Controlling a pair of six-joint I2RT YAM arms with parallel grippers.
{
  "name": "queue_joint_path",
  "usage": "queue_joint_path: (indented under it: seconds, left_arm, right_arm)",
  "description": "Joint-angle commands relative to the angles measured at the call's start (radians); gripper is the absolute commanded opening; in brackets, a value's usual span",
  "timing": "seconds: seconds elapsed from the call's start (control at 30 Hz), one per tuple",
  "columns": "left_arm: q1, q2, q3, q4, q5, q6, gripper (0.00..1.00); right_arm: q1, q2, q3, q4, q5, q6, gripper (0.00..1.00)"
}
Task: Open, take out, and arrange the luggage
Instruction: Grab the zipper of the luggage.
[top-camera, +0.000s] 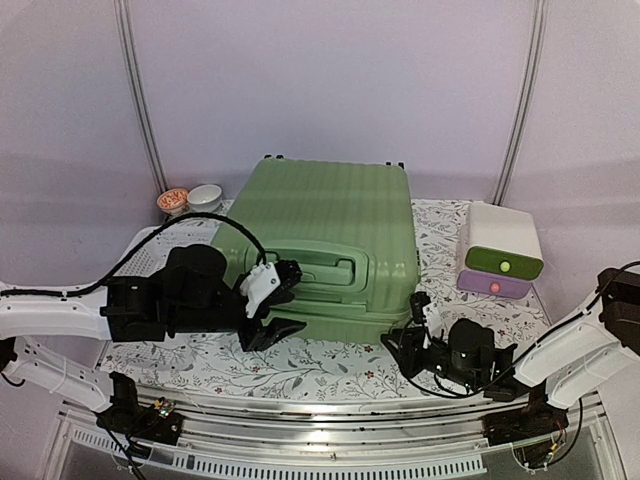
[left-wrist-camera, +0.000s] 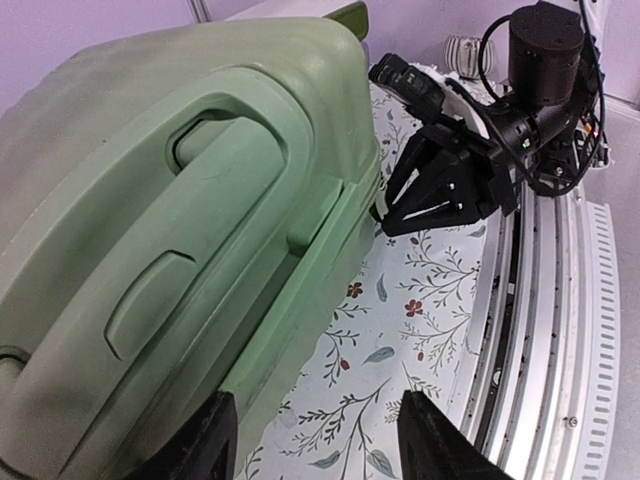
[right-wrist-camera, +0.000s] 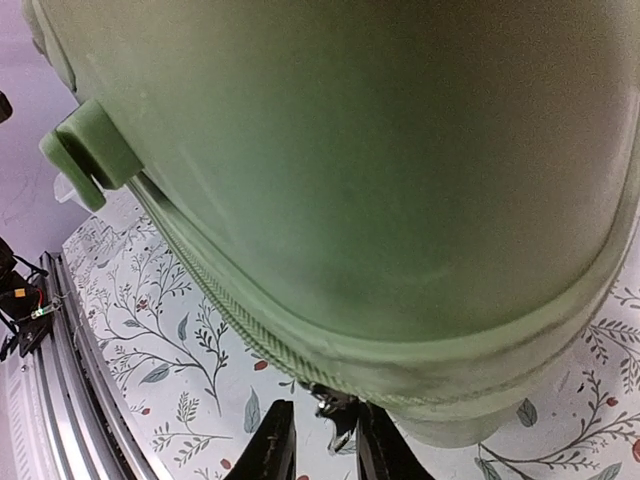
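Observation:
The luggage (top-camera: 330, 230), a big light-green ribbed suitcase, lies flat and closed on the floral cloth, its handle (top-camera: 320, 268) facing me. My left gripper (top-camera: 285, 305) is open at the suitcase's front left side. In the left wrist view (left-wrist-camera: 315, 440) one finger hangs over the shell (left-wrist-camera: 180, 200) and the other over bare cloth. My right gripper (top-camera: 410, 345) sits low at the front right corner. In the right wrist view its jaws (right-wrist-camera: 325, 440) stand narrowly apart around the metal zipper pull (right-wrist-camera: 335, 405), under the zip seam (right-wrist-camera: 200, 270). The pull touches one finger and a small gap shows beside the other.
A small white, green and purple box (top-camera: 500, 255) stands right of the suitcase. Two small bowls (top-camera: 190, 198) sit at the back left, with a white perforated basket (top-camera: 150, 258) behind my left arm. A metal rail (top-camera: 320, 420) runs along the near table edge.

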Motion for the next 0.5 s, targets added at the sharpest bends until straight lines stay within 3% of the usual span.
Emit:
queue_joint_path:
  seconds: [0.0,0.1,0.47]
  left_arm:
    - [-0.018,0.007,-0.008,0.019,-0.014,0.022,0.57]
    - [-0.019,0.003,-0.018,0.024,-0.025,0.026,0.58]
    - [-0.041,0.045,-0.034,0.045,-0.04,0.093,0.68]
  right_arm:
    - [0.003,0.005,0.027,0.049,0.097,0.024,0.12]
    - [0.004,-0.03,0.018,0.015,0.132,0.044,0.03]
    - [0.001,-0.244,-0.012,-0.237,0.166,0.04,0.02]
